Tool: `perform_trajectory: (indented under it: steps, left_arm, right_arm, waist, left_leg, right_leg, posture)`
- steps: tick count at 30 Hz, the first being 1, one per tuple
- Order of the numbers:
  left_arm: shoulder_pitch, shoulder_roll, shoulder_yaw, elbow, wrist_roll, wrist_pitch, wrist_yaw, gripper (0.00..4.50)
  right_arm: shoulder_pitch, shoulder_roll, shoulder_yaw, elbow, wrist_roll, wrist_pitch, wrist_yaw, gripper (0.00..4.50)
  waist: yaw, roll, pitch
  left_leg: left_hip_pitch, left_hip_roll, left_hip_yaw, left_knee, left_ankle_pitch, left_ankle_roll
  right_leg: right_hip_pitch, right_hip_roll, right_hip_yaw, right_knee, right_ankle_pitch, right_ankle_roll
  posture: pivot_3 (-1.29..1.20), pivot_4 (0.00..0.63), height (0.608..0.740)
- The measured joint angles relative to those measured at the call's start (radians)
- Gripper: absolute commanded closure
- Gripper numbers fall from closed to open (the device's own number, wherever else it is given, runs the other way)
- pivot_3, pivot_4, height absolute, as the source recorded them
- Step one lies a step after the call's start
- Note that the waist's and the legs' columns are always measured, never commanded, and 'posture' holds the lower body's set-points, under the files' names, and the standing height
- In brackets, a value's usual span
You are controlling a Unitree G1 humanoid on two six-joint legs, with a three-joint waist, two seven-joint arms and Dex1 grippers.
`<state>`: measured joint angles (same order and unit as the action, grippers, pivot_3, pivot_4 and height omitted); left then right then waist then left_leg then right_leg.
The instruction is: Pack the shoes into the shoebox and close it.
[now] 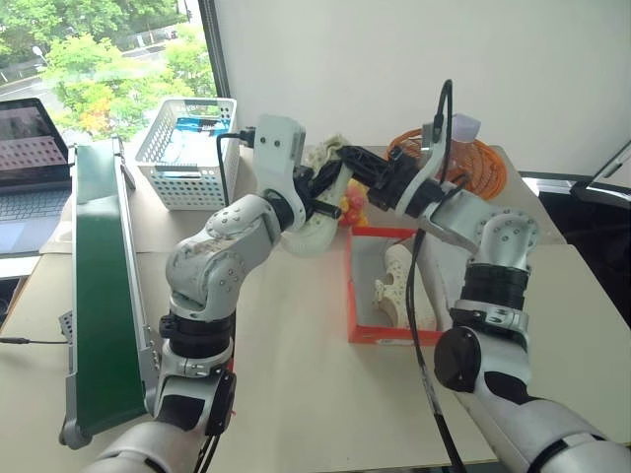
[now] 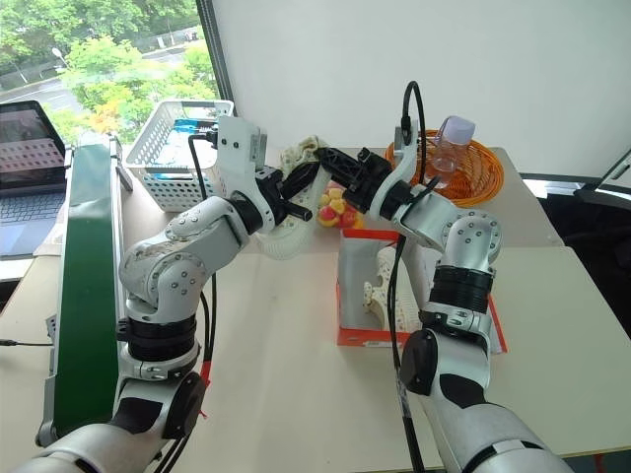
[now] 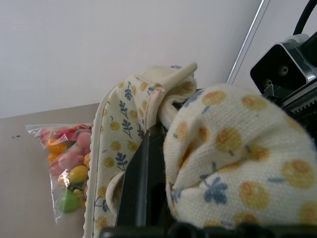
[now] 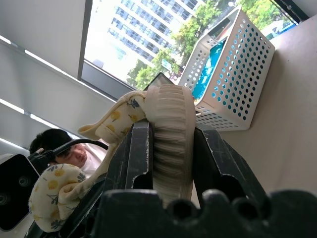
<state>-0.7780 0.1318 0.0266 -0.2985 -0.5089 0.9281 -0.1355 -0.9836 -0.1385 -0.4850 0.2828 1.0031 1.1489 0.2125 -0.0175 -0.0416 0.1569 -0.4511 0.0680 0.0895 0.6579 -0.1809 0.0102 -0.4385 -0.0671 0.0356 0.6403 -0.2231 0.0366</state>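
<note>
A: Containers first. Shoebox (image 1: 367,333), red-orange, open, sits mid-desk toward the right edge. One cream clog (image 1: 396,286) lies inside on the pale floor of the box, holes showing.

B: Second shoe (image 1: 317,233)?

A: Held up in the air above the desk, just beyond the box's far wall. It has a yellow-and-blue flowered cloth lining, plain in the wrist views.

B: Other containers?

A: White mesh basket (image 1: 185,150) at the far left of the desk, blue items in it. Round orange wicker basket (image 2: 475,163) at the far right corner, a clear plastic bottle (image 2: 453,138) in it. A clear bag of coloured sweets (image 2: 335,208) lies on the desk between them, behind the raised shoe.

B: Any writing?

A: None I can read. The laptop (image 1: 30,168) at the left edge shows a screen too small to make out.

B: Arms?

A: Both raised and angled inward, meeting over the desk's middle. Left gripper (image 1: 320,187) has its fingers pressed together on the shoe's cloth edge. Right gripper (image 4: 168,148) pinches the ribbed sole end between its two black fingers (image 4: 136,151).

B: Anything else?

A: A long green conveyor belt stands along the left side of the desk. A person's head shows past the shoe in the right wrist view.
</note>
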Motion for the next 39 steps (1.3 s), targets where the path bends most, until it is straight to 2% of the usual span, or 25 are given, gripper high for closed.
perform_trajectory:
  steps: [3,4,6,11,14,20,22,25,30,39]
  left_arm:
    - [0.0,0.01,0.0,0.0,0.0,0.005,-0.001,4.4]
    - [0.0,0.015,0.0,0.0,-0.001,0.007,-0.003,3.61]
    - [0.0,0.019,0.004,0.0,-0.002,0.01,-0.002,3.2]
    - [0.007,0.055,0.03,-0.049,-0.039,0.04,-0.018,1.28]
    - [-0.011,0.107,0.072,-0.072,-0.063,0.055,-0.034,1.28]
    - [-0.066,0.217,0.181,-0.082,-0.102,0.066,-0.066,1.28]
    - [-0.06,0.23,0.173,-0.082,-0.108,0.069,-0.082,1.28]
    - [-0.04,0.234,0.162,-0.073,-0.107,0.068,-0.097,1.28]
    - [-0.041,0.214,0.117,-0.038,-0.094,0.034,-0.116,1.28]
    - [-0.039,0.212,0.088,-0.034,-0.075,0.026,-0.12,1.28]
  right_arm:
    - [0.0,-0.001,0.009,0.003,0.0,-0.004,0.001,3.85]
    - [0.0,-0.002,0.012,0.004,-0.001,-0.005,0.001,3.87]
    - [0.0,-0.005,0.019,0.004,-0.001,-0.007,0.002,3.88]
    - [0.0,-0.024,0.057,0.008,-0.012,-0.011,0.008,3.88]
    - [0.0,-0.052,0.063,0.01,-0.019,-0.011,0.006,3.88]
    - [-0.01,-0.186,0.112,-0.013,-0.102,-0.011,-0.01,3.88]
    - [-0.011,-0.252,0.18,-0.048,-0.151,-0.01,0.015,3.88]
    - [-0.011,-0.335,0.228,-0.068,-0.174,0.019,0.089,3.88]
    - [0.006,-0.391,0.198,0.023,-0.158,0.06,0.186,3.88]
    - [0.105,-0.403,0.202,0.102,-0.18,0.082,0.29,3.88]
  waist:
    - [0.0,0.0,0.0]
    - [-0.001,0.0,0.0]
    - [0.0,0.0,0.0]
    - [-0.001,0.0,0.0]
    - [-0.001,0.0,0.0]
    - [0.001,0.001,0.0]
    - [0.003,0.001,0.001]
    - [0.003,0.001,0.001]
    - [0.004,0.001,0.001]
    - [0.001,0.001,0.001]
  left_leg:
    - [0.0,0.0,0.0,0.0,0.0,0.0]
    - [0.0,0.0,0.0,0.0,0.0,0.0]
    - [0.0,0.0,0.0,0.0,0.0,0.0]
    - [-0.001,0.0,0.0,0.0,0.0,0.0]
    - [-0.001,0.0,0.0,0.0,0.0,0.0]
    - [-0.001,0.0,0.0,0.0,0.0,0.0]
    - [-0.002,0.0,0.0,0.0,0.0,0.0]
    - [-0.002,0.0,0.0,0.0,0.0,0.0]
    - [-0.002,0.0,0.0,0.0,0.0,0.0]
    - [-0.002,0.0,0.0,0.0,0.0,0.0]
  right_leg:
    - [0.0,0.0,0.0,0.0,0.0,0.0]
    - [0.0,0.0,0.0,0.0,0.0,0.0]
    - [0.0,0.0,0.0,0.0,0.0,0.0]
    - [0.0,0.0,0.0,0.0,0.0,0.0]
    - [-0.001,0.0,0.0,0.0,0.0,0.0]
    - [-0.001,0.0,-0.001,-0.001,0.0,0.0]
    - [-0.001,0.0,-0.001,-0.002,0.0,0.0]
    - [-0.001,0.0,-0.001,-0.002,0.0,0.0]
    - [-0.001,0.0,-0.001,-0.002,0.0,0.0]
    - [-0.001,0.0,0.0,-0.002,0.0,0.0]
  posture:
    - [0.0,0.15,0.74]
    - [0.0,0.15,0.74]
    - [0.0,0.15,0.74]
    - [0.0,0.15,0.74]
    - [0.0,0.15,0.74]
    - [0.0,0.15,0.74]
    - [0.0,0.15,0.74]
    - [0.0,0.15,0.74]
    - [0.0,0.15,0.74]
    - [0.0,0.15,0.74]
